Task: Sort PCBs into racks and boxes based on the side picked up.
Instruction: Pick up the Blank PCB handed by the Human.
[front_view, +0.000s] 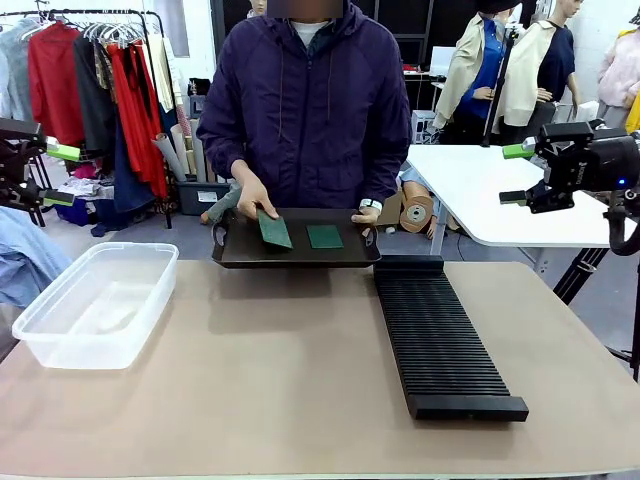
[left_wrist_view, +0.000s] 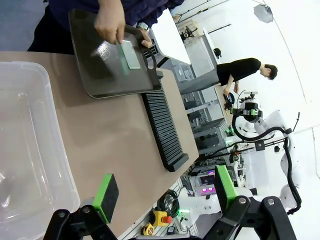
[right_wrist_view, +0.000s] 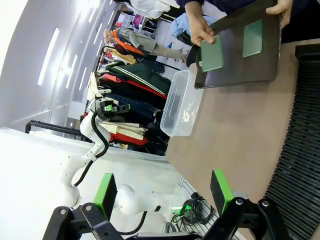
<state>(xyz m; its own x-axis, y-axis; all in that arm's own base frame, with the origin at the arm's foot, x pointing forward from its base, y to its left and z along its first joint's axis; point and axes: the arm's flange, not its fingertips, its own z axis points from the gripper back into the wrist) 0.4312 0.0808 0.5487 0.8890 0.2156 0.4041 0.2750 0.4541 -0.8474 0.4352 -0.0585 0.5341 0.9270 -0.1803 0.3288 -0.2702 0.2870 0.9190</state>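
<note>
**Green PCBs (front_view: 325, 236) at a far black tray (front_view: 300, 258)**

One lies on the tray a person (front_view: 300, 100) holds at the table's (front_view: 250, 380) far edge, the other is held tilted in a hand (front_view: 252, 195). Left gripper (front_view: 60, 175) and right gripper (front_view: 517, 174) hang wide open, fingers well apart from them.

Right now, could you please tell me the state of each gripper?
Left gripper: open, holding nothing.
Right gripper: open, holding nothing.

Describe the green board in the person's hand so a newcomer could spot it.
At the table's far edge the person holds a black tray. Of the two green boards there, it's the left, slanted one in the person's hand; the other lies untouched.
</note>
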